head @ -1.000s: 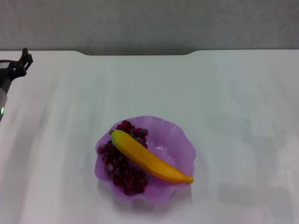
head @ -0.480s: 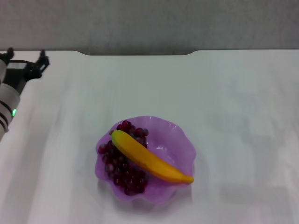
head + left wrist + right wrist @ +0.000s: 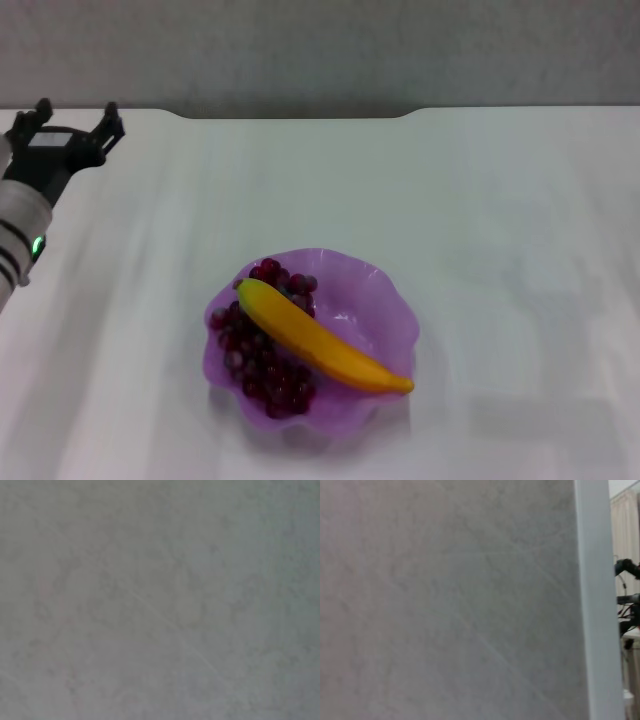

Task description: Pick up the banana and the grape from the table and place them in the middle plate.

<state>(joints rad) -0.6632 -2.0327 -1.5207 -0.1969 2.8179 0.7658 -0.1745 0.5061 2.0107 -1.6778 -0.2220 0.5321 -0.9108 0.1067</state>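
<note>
Centrally, the middle plate [image 3: 385, 300], a translucent purple dish with a scalloped rim, sits on the white table [image 3: 500, 200] in the near part of the head view. Inside it lies the grape [image 3: 255, 365], a dark red-purple bunch filling the plate's left half. Across the bunch rests the banana [image 3: 320, 340], running diagonally from the plate's far left toward its near right rim, where the tip touches the edge. At the far left corner of the table, well apart from the plate, the left gripper [image 3: 70, 125] hangs over the surface with its two dark fingers spread wide and nothing between them. The left wrist view shows only a blurred grey surface, and the right one a grey surface with a white edge and dark robot parts at its right side; the right gripper is outside the head view, so its position and jaw state cannot be told.
</note>
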